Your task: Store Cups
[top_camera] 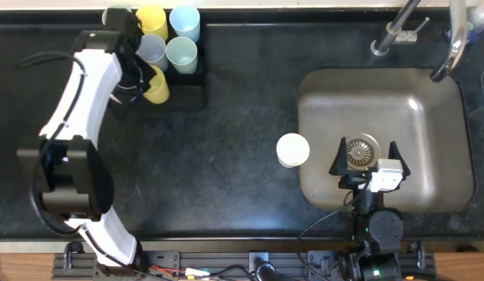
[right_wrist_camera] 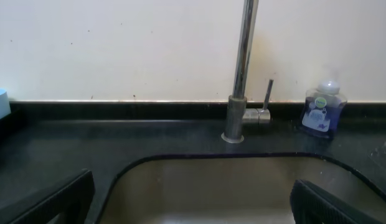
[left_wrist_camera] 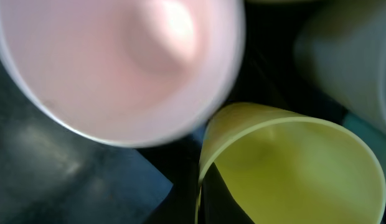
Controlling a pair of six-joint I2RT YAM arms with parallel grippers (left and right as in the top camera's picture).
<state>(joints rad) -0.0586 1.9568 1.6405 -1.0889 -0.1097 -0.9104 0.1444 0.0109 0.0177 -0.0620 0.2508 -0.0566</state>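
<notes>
A yellow cup (top_camera: 157, 84) leans at the black tray (top_camera: 187, 95), with the left gripper (top_camera: 139, 78) beside it.
The cup tilts at the tray's edge nearest the arms. I can't tell whether that gripper has hold of it. At least five more cups stand upright in the tray. A white cup (top_camera: 293, 149) sits well right of the tray. Farther off, the right gripper (top_camera: 368, 160) hangs over the sink (top_camera: 429, 117), fingers spread apart.

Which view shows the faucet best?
Right wrist view: the faucet stands side-on, base to lever. The top view catches its foreshortened base at the sink's back edge; the left wrist view faces cups.
</notes>
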